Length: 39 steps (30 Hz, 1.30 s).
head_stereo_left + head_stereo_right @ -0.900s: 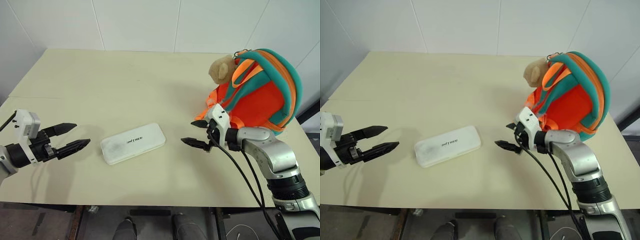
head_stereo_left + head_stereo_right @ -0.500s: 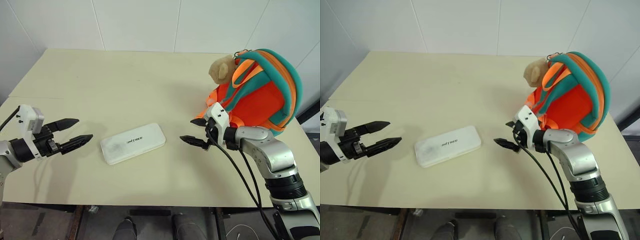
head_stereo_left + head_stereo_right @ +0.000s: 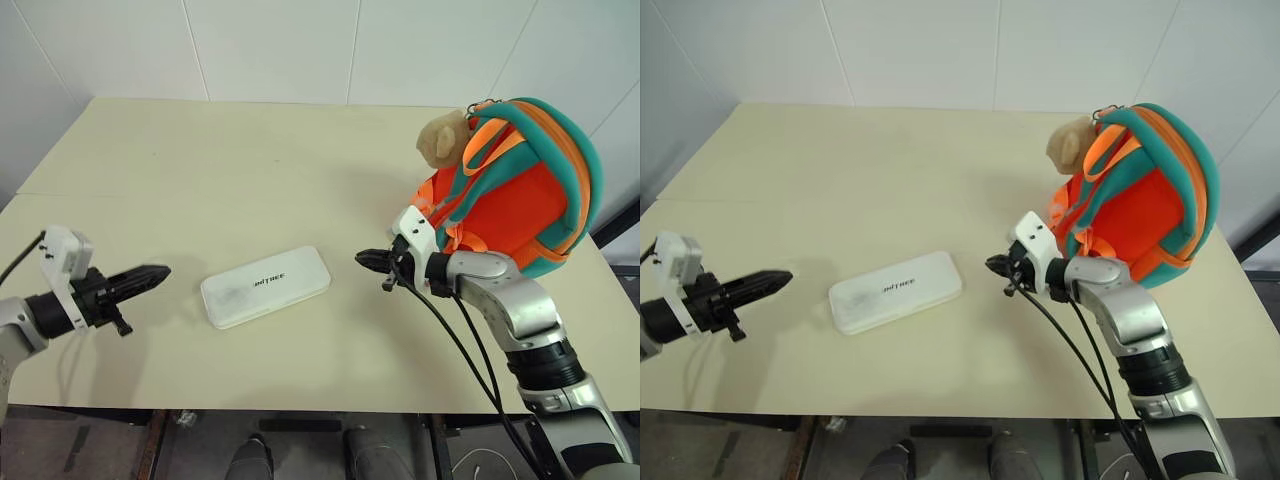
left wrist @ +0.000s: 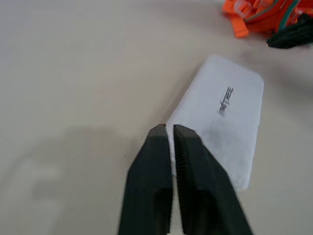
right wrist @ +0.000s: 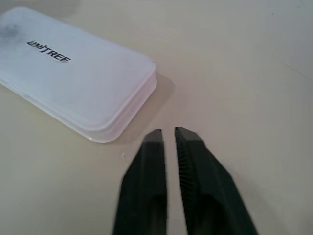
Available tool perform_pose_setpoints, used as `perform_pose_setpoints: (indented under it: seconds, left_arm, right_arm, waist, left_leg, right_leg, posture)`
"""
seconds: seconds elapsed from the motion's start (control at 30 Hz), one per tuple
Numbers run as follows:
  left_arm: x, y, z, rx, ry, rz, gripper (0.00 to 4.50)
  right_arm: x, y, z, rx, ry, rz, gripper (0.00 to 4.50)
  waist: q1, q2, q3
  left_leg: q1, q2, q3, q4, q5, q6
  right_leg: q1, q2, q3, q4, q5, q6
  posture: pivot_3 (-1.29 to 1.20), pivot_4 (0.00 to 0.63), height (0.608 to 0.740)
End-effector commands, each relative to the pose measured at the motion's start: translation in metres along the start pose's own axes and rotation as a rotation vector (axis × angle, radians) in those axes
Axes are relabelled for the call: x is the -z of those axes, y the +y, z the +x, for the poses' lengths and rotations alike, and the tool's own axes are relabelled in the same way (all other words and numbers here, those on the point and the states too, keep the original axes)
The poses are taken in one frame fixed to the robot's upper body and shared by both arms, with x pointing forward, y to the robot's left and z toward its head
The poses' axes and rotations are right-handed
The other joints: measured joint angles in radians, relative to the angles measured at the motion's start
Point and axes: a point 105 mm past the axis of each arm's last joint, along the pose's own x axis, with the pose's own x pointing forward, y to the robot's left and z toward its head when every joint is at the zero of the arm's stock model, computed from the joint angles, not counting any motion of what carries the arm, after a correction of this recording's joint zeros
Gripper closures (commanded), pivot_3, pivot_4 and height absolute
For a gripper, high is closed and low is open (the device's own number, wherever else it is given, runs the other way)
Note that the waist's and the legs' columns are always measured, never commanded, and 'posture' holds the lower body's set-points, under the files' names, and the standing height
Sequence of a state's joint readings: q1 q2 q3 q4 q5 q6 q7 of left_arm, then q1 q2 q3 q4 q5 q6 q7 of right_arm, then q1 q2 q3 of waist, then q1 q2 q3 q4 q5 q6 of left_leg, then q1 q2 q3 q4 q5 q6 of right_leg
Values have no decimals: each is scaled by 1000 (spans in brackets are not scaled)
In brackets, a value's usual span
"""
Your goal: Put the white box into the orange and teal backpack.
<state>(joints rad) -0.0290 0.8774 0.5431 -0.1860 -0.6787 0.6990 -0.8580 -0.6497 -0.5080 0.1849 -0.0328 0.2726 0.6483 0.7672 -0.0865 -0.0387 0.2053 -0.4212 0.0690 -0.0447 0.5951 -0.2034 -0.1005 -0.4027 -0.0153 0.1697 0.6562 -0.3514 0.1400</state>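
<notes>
Left claw [image 3: 160,271] clenched, fingers pressed together on nothing; it hovers over the surface [image 3: 250,180], pointing toward the white box [image 3: 266,286] and well apart from its near short end. In the left wrist view we see the shut fingers [image 4: 190,166] covering part of the box's near edge, so that corner is hidden there. Left arm comes in low from the left edge, forearm cut off by the frame, wrist roughly level.

Right claw [image 3: 368,259] also clenched and empty, tips aimed at the box's far short end, near it but not touching; in the right wrist view we see a gap of bare surface between the tips and the box's rounded corner [image 5: 146,78]. Right arm bends at the elbow, forearm running up from the lower right, black cables hanging off the wrist.

The box lies flat on the surface between the two claws, angled, dark lettering up. The orange and teal backpack [image 3: 520,190] stands just behind the right wrist, at the surface's right side, plush head [image 3: 440,140] on its upper left. We can't tell whether the backpack's opening is unzipped; its lower front is hidden behind the right arm.
</notes>
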Motion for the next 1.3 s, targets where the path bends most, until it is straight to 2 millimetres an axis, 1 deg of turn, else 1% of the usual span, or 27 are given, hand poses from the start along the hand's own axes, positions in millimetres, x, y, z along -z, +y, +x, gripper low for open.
perform_pose_setpoints:
  seconds: [0.03,0.17,0.23,0.3,0.37,0.43,0.5,0.6,0.67,0.73,0.8,0.87,1.0,1.17,1.3]
  left_arm:
    - [-2,-3,-5,-31,-10,-11,4472]
    - [1,-2,-8,-67,-36,-47,4472]
    - [5,-1,-9,-82,-28,-65,4472]
    - [13,0,-8,-100,-37,-102,4472]
    - [17,-3,-3,-70,-66,-169,4472]
    - [17,-4,-1,-52,-93,-234,4472]
    - [22,-4,1,-46,-80,-266,4472]
    - [27,3,4,-68,-110,-296,4472]
    - [28,4,5,-60,-131,-326,4472]
    - [34,6,8,-51,-132,-360,4472]
    - [44,4,10,-30,-99,-418,4472]
    - [50,2,11,-22,-74,-436,4472]
    - [45,3,17,-5,-102,-448,4472]
    - [48,-2,25,34,-81,-478,4472]
    - [50,-9,33,69,-59,-512,4472]
  right_arm:
    - [-10,0,8,12,-25,-53,4479]
    - [-8,-6,19,34,-13,-66,4479]
    - [-6,-9,25,51,-1,-75,4479]
    - [0,-14,34,72,26,-92,4479]
    - [4,-15,41,88,44,-96,4479]
    - [3,-16,46,91,43,-94,4479]
    - [2,-17,50,93,40,-99,4479]
    - [2,-18,53,106,40,-96,4479]
    - [1,-15,55,98,38,-96,4479]
    - [2,-12,56,88,37,-94,4479]
    - [3,-11,56,85,39,-94,4479]
    - [3,-11,56,87,39,-92,4479]
    - [5,-6,58,68,42,-88,4479]
    - [5,0,60,44,46,-87,4479]
    - [7,14,62,-27,60,-96,4479]
  waist:
    - [0,0,0]
    - [0,0,0]
    - [0,0,0]
    - [0,0,0]
    - [-1,0,0]
    - [-1,0,0]
    - [-2,0,0]
    - [-4,0,0]
    - [-4,-1,0]
    - [-4,-1,-1]
    - [-5,-1,-1]
    - [-7,-1,-1]
    - [-8,-1,-1]
    - [-11,-1,-1]
    - [-14,-2,-1]
  left_leg:
    - [0,0,0,0,0,0]
    - [0,0,0,0,0,0]
    - [0,0,0,0,0,0]
    - [0,0,0,0,0,0]
    - [0,0,0,1,0,0]
    - [0,0,0,0,0,0]
    - [0,0,0,0,0,0]
    - [0,0,0,1,0,0]
    - [1,0,0,1,0,0]
    - [0,0,0,1,0,0]
    - [0,0,0,1,0,-1]
    - [1,0,0,1,0,-1]
    - [1,0,0,1,0,-1]
    - [1,0,0,1,1,-1]
    - [1,0,0,0,1,-1]
  right_leg:
    - [0,0,0,0,0,0]
    - [0,0,0,0,0,0]
    - [0,0,0,1,0,0]
    - [0,0,0,1,0,0]
    - [0,0,0,1,0,0]
    - [0,0,0,2,0,0]
    - [-1,0,0,2,0,0]
    - [-1,0,0,2,0,0]
    - [-1,0,0,3,0,0]
    - [-1,0,0,3,0,0]
    - [-1,0,0,3,0,0]
    - [-1,0,0,3,0,0]
    - [-1,0,0,3,0,0]
    - [-1,0,0,3,0,0]
    - [-1,0,0,3,0,0]
  posture:
    - [0,150,740]
    - [0,150,740]
    - [0,150,740]
    - [0,150,740]
    - [0,150,740]
    - [0,150,740]
    - [0,150,740]
    - [0,150,740]
    - [0,150,740]
    - [0,150,740]
    - [0,150,740]
    - [0,150,740]
    - [0,150,740]
    - [0,150,740]
    - [0,150,740]
